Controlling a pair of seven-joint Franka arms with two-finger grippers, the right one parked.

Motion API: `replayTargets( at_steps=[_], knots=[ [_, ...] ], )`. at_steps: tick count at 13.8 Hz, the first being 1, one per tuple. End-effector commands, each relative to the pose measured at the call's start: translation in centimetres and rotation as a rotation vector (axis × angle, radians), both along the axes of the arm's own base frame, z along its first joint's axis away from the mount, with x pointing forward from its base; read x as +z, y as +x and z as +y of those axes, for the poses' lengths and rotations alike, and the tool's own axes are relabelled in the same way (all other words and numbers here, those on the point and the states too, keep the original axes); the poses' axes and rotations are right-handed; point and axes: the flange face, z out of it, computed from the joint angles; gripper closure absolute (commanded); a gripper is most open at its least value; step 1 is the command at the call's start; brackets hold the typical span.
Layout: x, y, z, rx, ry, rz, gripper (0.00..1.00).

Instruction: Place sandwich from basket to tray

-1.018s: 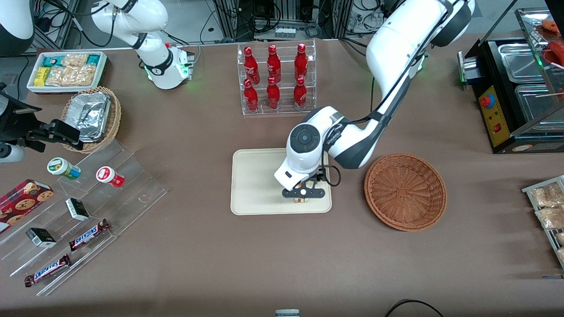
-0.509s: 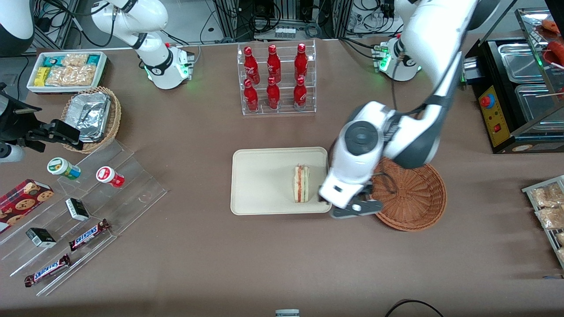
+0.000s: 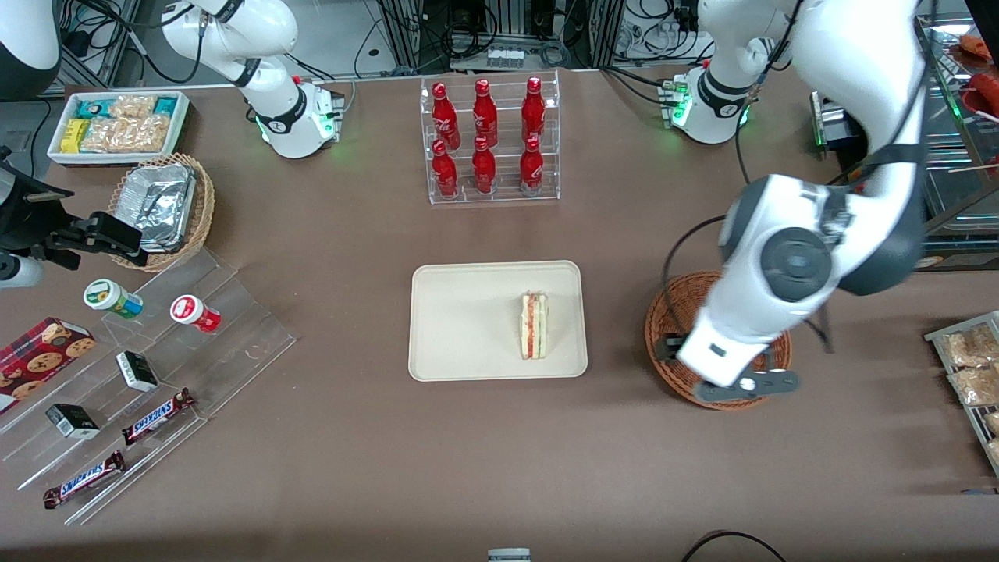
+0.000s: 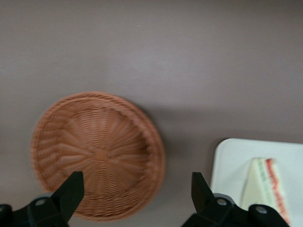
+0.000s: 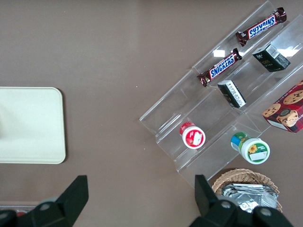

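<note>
The sandwich (image 3: 534, 325), a pale wedge with red and green filling, lies on the cream tray (image 3: 460, 320) at the tray's end nearest the basket; it also shows in the left wrist view (image 4: 265, 189) on the tray (image 4: 227, 161). The reddish-brown basket (image 3: 671, 312) (image 4: 97, 153) stands beside the tray toward the working arm's end and holds nothing I can see. My left gripper (image 3: 745, 385) (image 4: 137, 196) hangs high above the basket's rim nearest the front camera, open, with nothing between its fingers.
A clear rack of red bottles (image 3: 489, 140) stands farther from the front camera than the tray. A tiered acrylic shelf with snacks (image 3: 133, 375) and a tan basket of foil containers (image 3: 162, 207) lie toward the parked arm's end. A black food warmer (image 3: 913, 172) stands at the working arm's end.
My gripper let go of the sandwich on the tray, rose, and swung sideways from above the tray to above the basket. The sandwich stays where it was set.
</note>
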Motion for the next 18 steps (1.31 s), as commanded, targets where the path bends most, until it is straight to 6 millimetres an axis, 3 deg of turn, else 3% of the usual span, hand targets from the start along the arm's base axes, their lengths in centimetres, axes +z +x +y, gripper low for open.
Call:
replayTargets(
  at_steps=[1, 4, 6, 8, 11, 18],
  knots=[
    [2.6, -0.8, 3.2, -0.014, -0.015, 0.028, 0.00],
    [4.7, -0.9, 7.8, 0.055, -0.063, 0.046, 0.00],
    [6.5, -2.5, 9.6, -0.039, -0.047, 0.113, 0.00],
    [9.1, -3.6, 11.9, -0.021, -0.042, 0.135, 0.00],
    [12.2, -5.8, 12.4, -0.014, -0.025, 0.145, 0.00],
    [17.2, -10.6, 12.3, -0.002, 0.009, 0.197, 0.00]
  ],
)
